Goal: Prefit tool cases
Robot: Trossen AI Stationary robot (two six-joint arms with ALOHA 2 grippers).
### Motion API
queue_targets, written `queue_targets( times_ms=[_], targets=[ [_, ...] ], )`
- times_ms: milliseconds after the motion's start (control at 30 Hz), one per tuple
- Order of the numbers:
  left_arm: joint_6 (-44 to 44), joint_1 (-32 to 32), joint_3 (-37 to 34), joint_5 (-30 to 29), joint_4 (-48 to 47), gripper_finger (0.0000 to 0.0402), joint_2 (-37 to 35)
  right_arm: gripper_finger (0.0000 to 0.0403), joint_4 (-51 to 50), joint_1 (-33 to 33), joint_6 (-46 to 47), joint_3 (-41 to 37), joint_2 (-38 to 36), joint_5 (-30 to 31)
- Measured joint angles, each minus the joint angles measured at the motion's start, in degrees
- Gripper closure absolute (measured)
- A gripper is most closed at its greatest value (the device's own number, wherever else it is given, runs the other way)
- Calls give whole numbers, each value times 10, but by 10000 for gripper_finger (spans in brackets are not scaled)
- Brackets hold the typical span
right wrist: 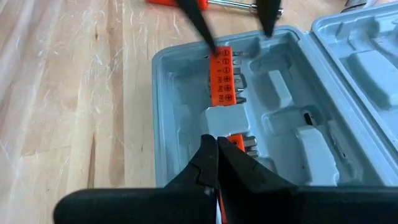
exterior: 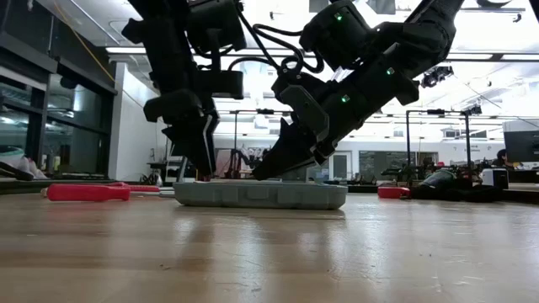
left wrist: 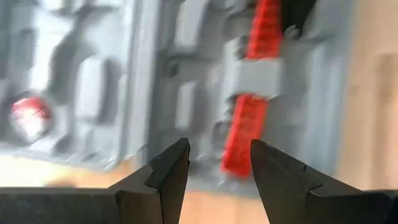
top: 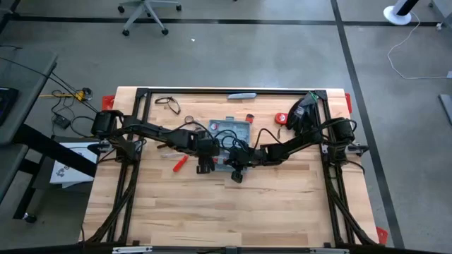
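A wooden desk (top: 212, 212) is carrying an open blue-grey tool case (top: 232, 131), lying flat near the desk's middle, closer to the far edge than to the near one. The near half of the desk is lying bare, giving wide room toward that edge, while a black frame (top: 233, 91) is running along the far edge and down both sides.

The left hand (left wrist: 219, 163) is hanging just over the case's left rim with its fingers spread apart, gripping nothing. The right hand (right wrist: 217, 155) is hanging over the same tray from the opposite side, its fingers pressed together and holding nothing. The two hands are crowding close together above the case.

Inside, the case is showing moulded pockets, and a red bit strip (right wrist: 224, 76) is sitting in a slot, crossed by a grey clip (right wrist: 225, 120). The hinged lid (right wrist: 367, 56) is lying open beside the tray. A red-handled screwdriver (top: 181, 163) is lying on the desk just left of the case.
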Motion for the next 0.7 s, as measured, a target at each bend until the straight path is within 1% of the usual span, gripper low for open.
queue_targets(
  times_ms=[67, 133, 233, 367, 400, 533, 700],
  targets=[
    [0, 0, 0, -20, -4, 249, -1, 403, 0, 0, 0, 0, 0, 0],
    [7, 0, 0, -31, -6, 268, -1, 403, 0, 0, 0, 0, 0, 0],
    [14, 0, 0, -30, -3, 312, -1, 403, 0, 0, 1, 0, 0, 0],
    [28, 1, 0, -7, -7, 383, -1, 403, 11, 0, 7, 0, 0, 0],
    [30, 1, 0, -2, -9, 392, -1, 403, 25, 0, 9, 0, 3, 0],
    [31, 5, 0, -5, -17, 394, -1, 403, 64, -4, 6, 5, 17, -5],
    [40, 17, -8, -6, -16, 400, -1, 403, 54, -12, -1, 39, 45, -15]
  ],
)
